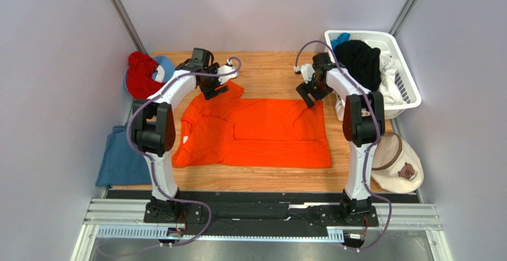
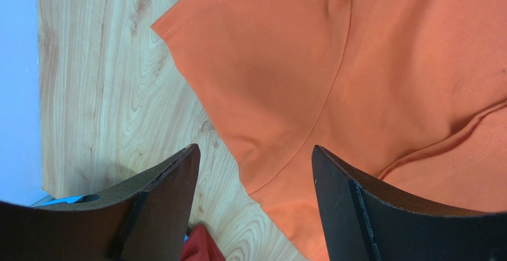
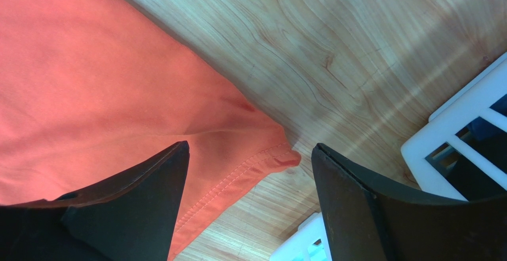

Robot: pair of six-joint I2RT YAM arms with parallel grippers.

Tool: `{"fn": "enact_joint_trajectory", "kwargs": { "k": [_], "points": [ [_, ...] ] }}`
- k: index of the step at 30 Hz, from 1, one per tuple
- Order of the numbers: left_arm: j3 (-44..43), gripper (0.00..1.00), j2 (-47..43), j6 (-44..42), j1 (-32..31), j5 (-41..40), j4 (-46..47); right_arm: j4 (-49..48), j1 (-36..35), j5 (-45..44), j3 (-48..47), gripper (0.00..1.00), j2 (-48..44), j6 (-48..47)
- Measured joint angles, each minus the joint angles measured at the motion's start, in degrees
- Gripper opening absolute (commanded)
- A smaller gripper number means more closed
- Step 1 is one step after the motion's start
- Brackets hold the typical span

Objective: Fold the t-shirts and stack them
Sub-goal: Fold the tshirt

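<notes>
Bare desk [image 1: 268, 74] beyond the orange t-shirt [image 1: 256, 133] lies open; white basket [image 1: 406, 86] blocks the far right, red garment [image 1: 140, 74] the far left.

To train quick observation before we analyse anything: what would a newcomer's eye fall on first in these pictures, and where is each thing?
The bright orange t-shirt spread in the middle of the wooden table stands out first. At its far edge the left gripper hangs open above a sleeve, and the right gripper hangs open above a hem corner. A white basket of dark and white clothes sits at the far right.
</notes>
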State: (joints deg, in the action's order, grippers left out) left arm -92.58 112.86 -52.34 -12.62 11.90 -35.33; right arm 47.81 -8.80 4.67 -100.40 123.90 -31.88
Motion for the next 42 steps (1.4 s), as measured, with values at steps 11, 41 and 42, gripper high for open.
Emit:
{"fn": "enact_joint_trajectory", "kwargs": {
  "k": [11,41,42],
  "points": [
    [-0.28,0.77,0.48,-0.92,0.02,-0.59,-0.28,1.44,1.84,0.42,-1.38,0.74,2.03,-1.97],
    [-29.4,0.75,21.05,1.07,1.53,-0.52,-2.89,1.7,2.12,0.94,-2.36,0.0,3.89,-3.93],
    [-33.14,0.75,23.58,1.66,1.68,0.07,-3.67,1.46,2.12,0.94,-1.95,0.0,3.61,-3.93]
  ]
}}
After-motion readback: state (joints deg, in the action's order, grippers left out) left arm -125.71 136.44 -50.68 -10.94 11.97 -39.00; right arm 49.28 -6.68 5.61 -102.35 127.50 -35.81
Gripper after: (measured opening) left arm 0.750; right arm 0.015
